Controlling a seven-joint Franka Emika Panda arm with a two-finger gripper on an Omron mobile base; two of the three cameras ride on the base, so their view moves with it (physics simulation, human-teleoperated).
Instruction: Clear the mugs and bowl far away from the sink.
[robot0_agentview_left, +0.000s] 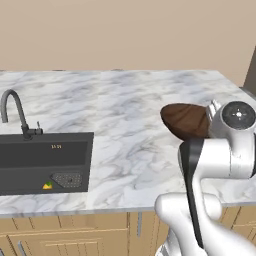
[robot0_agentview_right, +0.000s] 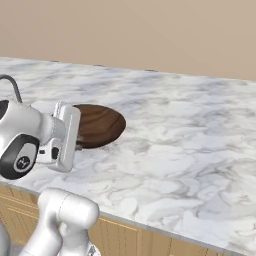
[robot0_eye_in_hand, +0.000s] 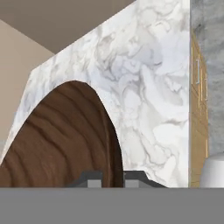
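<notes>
The dark brown wooden bowl (robot0_agentview_left: 185, 120) lies on the white marble counter (robot0_agentview_left: 125, 110), well to the right of the sink (robot0_agentview_left: 30, 172). My hand hangs at the bowl's near edge, in front of part of it (robot0_agentview_right: 100, 125). In the hand view the bowl (robot0_eye_in_hand: 61, 144) bulks large at the lower left, and its rim runs down between the two fingertips of my gripper (robot0_eye_in_hand: 111, 180). The jaws stand narrow, one on each side of that rim, shut on it. No red mug is in view.
The dark basin holds a small drain strainer (robot0_agentview_left: 66, 179) and has a curved tap (robot0_agentview_left: 15, 107) behind it. Bare marble spreads to the right of the bowl (robot0_agentview_right: 200, 150). Wooden cabinet fronts (robot0_agentview_left: 75, 232) run below the counter's front edge, and a beige wall rises behind.
</notes>
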